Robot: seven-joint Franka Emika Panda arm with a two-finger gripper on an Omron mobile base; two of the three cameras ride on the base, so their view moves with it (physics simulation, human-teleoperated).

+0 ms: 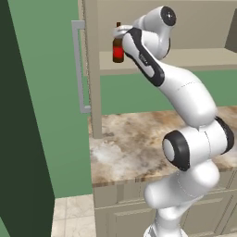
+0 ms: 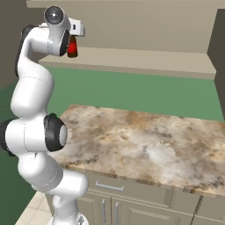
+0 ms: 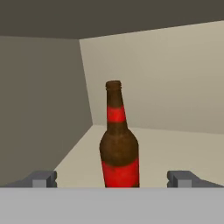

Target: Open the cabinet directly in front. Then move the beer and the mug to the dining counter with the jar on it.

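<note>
The cabinet (image 1: 185, 58) stands open, its left door (image 1: 95, 69) swung out edge-on with a grey bar handle (image 1: 81, 69). The beer (image 3: 119, 144), a slim brown bottle with a red label and neck band, stands upright on the beige shelf (image 2: 140, 59) near the left inner wall. It also shows as the beer (image 1: 118, 52) and the beer (image 2: 72, 47) just past my hand. My gripper (image 3: 113, 178) is open, level with the bottle's neck, one fingertip (image 3: 43, 178) on each side and apart from the glass. The mug, the dining counter and the jar are out of view.
Below the cabinet lies a short marble worktop (image 1: 134, 139) over beige drawer units (image 2: 114, 193). A green wall (image 1: 51, 115) runs behind. A dark tall panel (image 1: 18, 139) stands at the far left. The right cabinet door (image 2: 217, 57) hangs open at the right.
</note>
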